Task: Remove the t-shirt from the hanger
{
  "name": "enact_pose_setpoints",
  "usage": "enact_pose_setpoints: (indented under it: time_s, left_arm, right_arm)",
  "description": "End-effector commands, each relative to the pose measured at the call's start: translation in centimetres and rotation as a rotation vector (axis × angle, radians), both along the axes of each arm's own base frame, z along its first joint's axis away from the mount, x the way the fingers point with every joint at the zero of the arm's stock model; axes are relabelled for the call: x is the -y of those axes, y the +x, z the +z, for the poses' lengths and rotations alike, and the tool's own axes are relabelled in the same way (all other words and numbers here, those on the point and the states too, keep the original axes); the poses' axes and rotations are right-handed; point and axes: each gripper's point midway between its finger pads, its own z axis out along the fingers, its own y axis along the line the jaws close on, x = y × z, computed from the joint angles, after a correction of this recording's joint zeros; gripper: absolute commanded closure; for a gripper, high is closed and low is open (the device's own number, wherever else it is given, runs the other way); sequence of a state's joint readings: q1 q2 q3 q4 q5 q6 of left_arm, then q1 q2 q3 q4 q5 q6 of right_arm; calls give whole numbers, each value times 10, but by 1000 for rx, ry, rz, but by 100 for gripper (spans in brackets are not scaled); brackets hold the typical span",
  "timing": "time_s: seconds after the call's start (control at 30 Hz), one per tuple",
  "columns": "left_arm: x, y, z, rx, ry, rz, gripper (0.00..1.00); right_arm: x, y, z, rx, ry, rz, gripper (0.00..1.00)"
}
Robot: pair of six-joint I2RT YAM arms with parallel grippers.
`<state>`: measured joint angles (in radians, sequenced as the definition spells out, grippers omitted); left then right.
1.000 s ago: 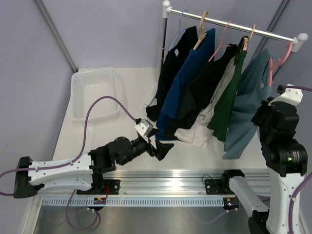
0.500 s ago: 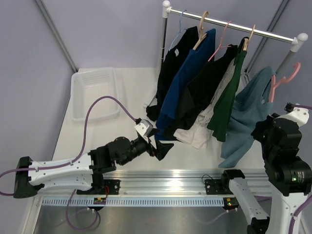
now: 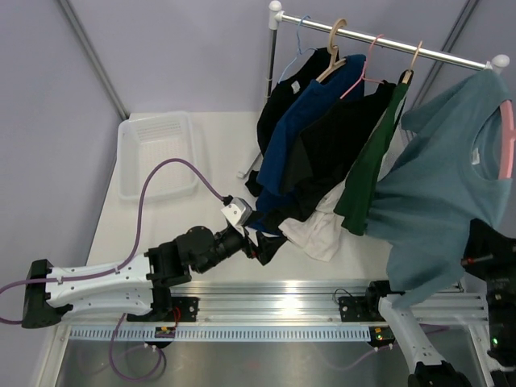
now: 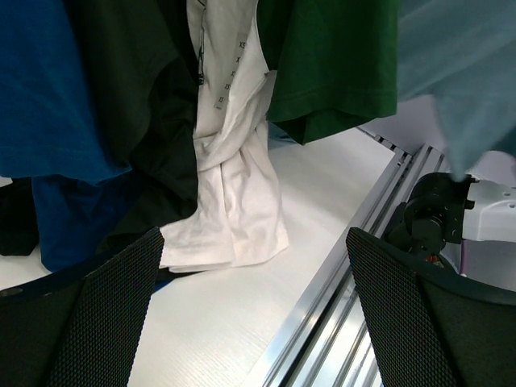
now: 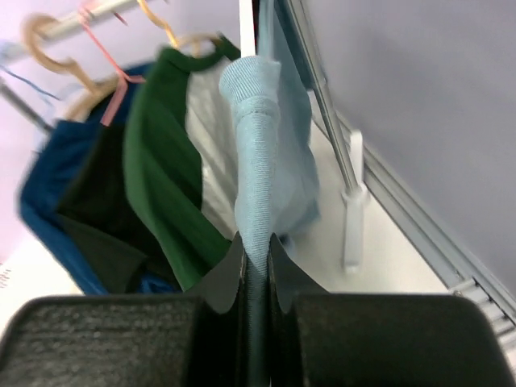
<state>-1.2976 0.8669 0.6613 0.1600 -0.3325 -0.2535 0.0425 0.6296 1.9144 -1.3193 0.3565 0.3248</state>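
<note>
A teal t-shirt (image 3: 439, 185) hangs spread wide at the right, close to the top camera, with a pink hanger (image 3: 506, 137) showing inside its neck. The hanger's hook is cut off by the frame edge. My right gripper (image 5: 255, 242) is shut on a ribbed edge of the t-shirt (image 5: 266, 137); in the top view its black fingers show in front of the cloth. My left gripper (image 3: 268, 244) is held well above the table in front of the hanging clothes. It stands open (image 4: 254, 242) with nothing between its fingers.
A clothes rail (image 3: 387, 40) at the back right carries black, blue, white and green garments (image 3: 322, 153) on hangers; a white hem (image 4: 230, 218) drapes onto the table. A clear plastic bin (image 3: 157, 153) sits at the back left. An aluminium track (image 3: 274, 302) runs along the near edge.
The right arm has carried the teal t-shirt and its pink hanger away from the rail, up and toward the camera at the right. The left arm has not moved.
</note>
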Motion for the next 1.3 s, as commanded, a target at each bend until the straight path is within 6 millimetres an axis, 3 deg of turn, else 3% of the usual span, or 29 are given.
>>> enact_pose_setpoints:
  time_s: [0.0, 0.13, 0.27, 0.43, 0.63, 0.73, 0.87, 0.93, 0.97, 1.0, 1.03, 1.07, 1.1, 1.13, 1.23, 1.27]
  left_arm:
    - [6, -1, 19, 31, -57, -21, 1]
    - [9, -8, 22, 43, -76, -64, 1]
    - [8, -7, 22, 51, -80, -61, 1]
    - [6, -9, 25, 60, -94, -70, 1]
    - [3, -11, 28, 69, -113, -74, 1]
    - [4, -11, 28, 72, -116, -79, 1]
    - [4, -13, 30, 74, -116, -91, 1]
    - [2, -17, 34, 81, -123, -106, 1]
    - [0, -18, 40, 86, -136, -112, 1]
    - [-1, -21, 40, 83, -125, -127, 1]
    - [-6, -25, 51, 83, -150, -138, 1]
    - [-11, -29, 63, 81, -175, -149, 1]
    - [-14, -37, 66, 75, -175, -189, 1]
    - [-27, -47, 84, 83, -235, -219, 1]
    - [-53, -73, 109, 101, -300, -320, 1]
    - [-70, -86, 120, 121, -329, -364, 1]
  right_arm:
    - [-4, -35, 54, 207, -29, 33, 100]
    - [-24, -54, 70, 297, -42, 151, 100]
    - [-27, -65, 81, 363, -68, 166, 100]
    - [-44, -83, 96, 464, -115, 266, 100]
    - [-46, -101, 106, 529, -172, 276, 100]
    - [-62, -105, 109, 553, -216, 359, 100]
    - [-111, -109, 99, 527, -249, 650, 100]
    - [-130, -107, 86, 477, -241, 771, 100]
    - [-147, -119, 78, 472, -260, 892, 100]
    - [-156, -116, 71, 454, -262, 956, 100]
    - [-164, -123, 66, 456, -277, 1014, 100]
    - [-176, -144, 57, 472, -305, 1122, 100]
    - [-181, -147, 54, 477, -311, 1167, 100]
    - [-188, -162, 48, 482, -309, 1238, 100]
    - [-196, -181, 39, 483, -286, 1321, 100]
    - [-197, -184, 37, 486, -284, 1337, 100]
